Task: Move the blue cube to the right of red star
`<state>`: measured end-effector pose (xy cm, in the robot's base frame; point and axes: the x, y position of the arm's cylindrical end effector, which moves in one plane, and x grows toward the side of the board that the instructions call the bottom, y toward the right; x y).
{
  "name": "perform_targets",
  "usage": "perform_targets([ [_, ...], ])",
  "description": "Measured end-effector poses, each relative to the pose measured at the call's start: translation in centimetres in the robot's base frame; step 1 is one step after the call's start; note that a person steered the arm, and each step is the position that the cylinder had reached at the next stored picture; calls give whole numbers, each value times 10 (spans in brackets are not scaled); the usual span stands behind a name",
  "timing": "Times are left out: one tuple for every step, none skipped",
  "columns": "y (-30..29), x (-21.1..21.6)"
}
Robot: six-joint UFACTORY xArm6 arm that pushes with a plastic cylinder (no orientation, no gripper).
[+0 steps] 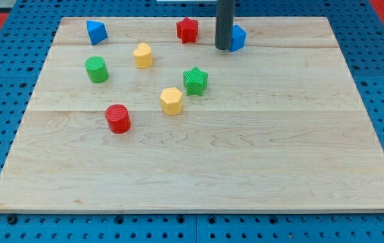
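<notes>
Red cylinder nearest us, untouched. Our tip touching blue cube, already right of red star. No gripper, just rod. Basically done.

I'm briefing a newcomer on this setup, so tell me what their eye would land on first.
The dark rod comes down from the view's top, my tip right against the left side of the blue cube, partly hiding it. Just to the view's left of them sits the red star near the top edge of the pale wooden board. The other coloured blocks cluster in the board's upper left half.
</notes>
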<state>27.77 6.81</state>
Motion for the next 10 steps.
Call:
perform_targets([
  [-4,-4],
  [-47,-13],
  [-9,-13],
  [27,-18],
  [66,-11],
  [85,10],
  [83,25],
  [80,24],
  [21,2],
  [-54,-11],
])
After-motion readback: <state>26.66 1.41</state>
